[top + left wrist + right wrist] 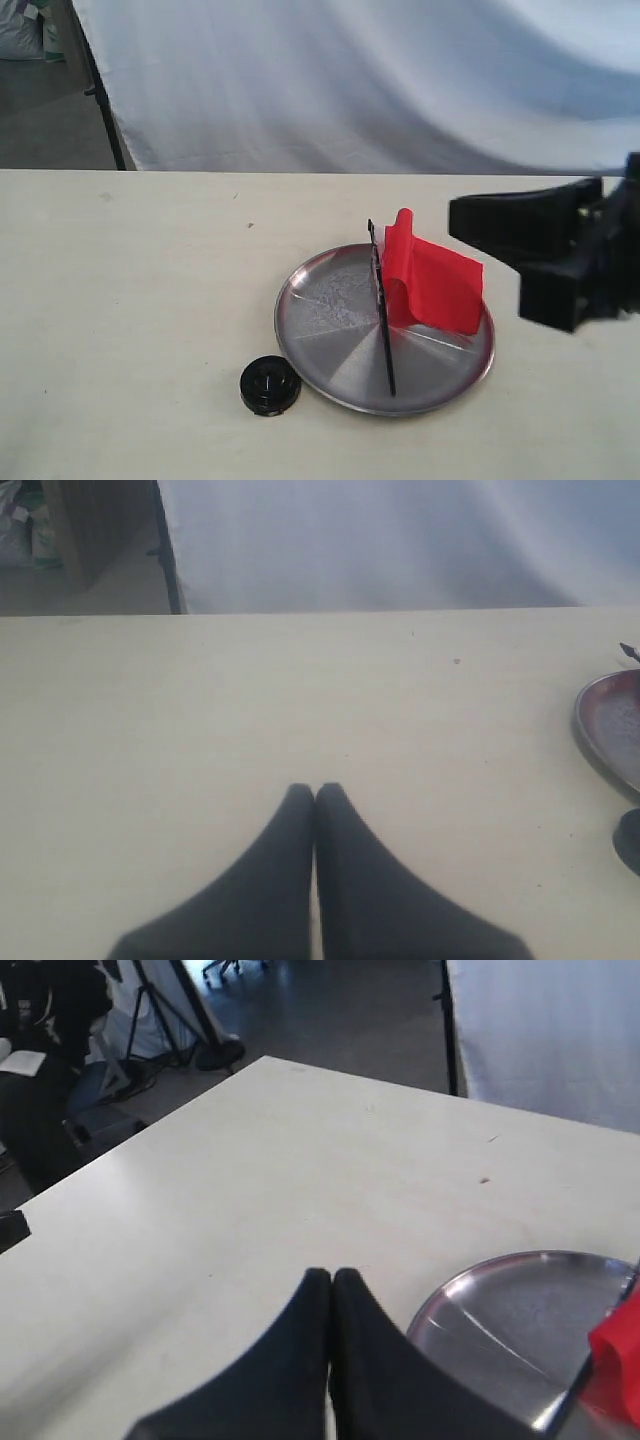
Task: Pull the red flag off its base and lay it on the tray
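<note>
The red flag point(432, 282) lies on the silver tray point(322, 318), its thin black pole point(382, 315) stretched across the dish. The black round base point(270, 385) stands empty on the table just left of the tray's near rim. My right gripper point(452, 218) hovers shut to the right of the flag, holding nothing; its wrist view shows the tray point(510, 1310) and a corner of red cloth point(618, 1355) beside the closed gripper point(331, 1276). My left gripper point(315, 789) is shut over bare table, with the tray's rim point(592, 742) at that view's edge.
A white cloth backdrop point(350, 80) hangs behind the table's far edge, with a black stand leg point(100, 90) at its left. The floor beyond holds tripods and clutter point(150, 1020).
</note>
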Controlling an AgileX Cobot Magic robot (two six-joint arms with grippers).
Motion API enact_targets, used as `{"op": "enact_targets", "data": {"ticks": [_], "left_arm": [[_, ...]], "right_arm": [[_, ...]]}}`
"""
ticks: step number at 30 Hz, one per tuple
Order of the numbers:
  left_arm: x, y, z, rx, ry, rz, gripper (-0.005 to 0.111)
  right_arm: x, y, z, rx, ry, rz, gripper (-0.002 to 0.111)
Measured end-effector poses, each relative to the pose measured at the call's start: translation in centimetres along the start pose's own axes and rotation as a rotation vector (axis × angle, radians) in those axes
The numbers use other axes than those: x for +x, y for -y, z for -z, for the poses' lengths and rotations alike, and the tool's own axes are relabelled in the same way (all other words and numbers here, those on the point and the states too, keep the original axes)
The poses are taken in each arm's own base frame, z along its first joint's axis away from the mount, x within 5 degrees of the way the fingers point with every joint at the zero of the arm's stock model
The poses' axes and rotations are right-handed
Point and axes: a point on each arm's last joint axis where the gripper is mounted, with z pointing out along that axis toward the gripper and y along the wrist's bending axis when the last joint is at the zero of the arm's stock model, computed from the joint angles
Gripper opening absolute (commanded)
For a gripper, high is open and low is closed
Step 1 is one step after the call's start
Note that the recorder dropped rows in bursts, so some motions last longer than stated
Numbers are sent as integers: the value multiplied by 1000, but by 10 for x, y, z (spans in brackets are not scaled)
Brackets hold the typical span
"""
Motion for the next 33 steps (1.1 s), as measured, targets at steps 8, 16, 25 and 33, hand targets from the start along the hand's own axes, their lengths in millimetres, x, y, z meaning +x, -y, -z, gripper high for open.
{"op": "enact_targets", "data": {"ticks": [8, 16, 25, 33], "left_arm": [[0, 0, 0, 0, 0, 0, 0], [0, 0, 0, 0, 0, 0, 0], [0, 0, 0, 0, 0, 0, 0], [0, 0, 0, 0, 0, 0, 0]], "right_arm": [[59, -15, 59, 53, 176, 69, 0], [137, -21, 78, -41, 309, 3, 0], [143, -19, 75, -59, 303, -83, 0], [135, -2, 79, 130, 405, -69, 0]]}}
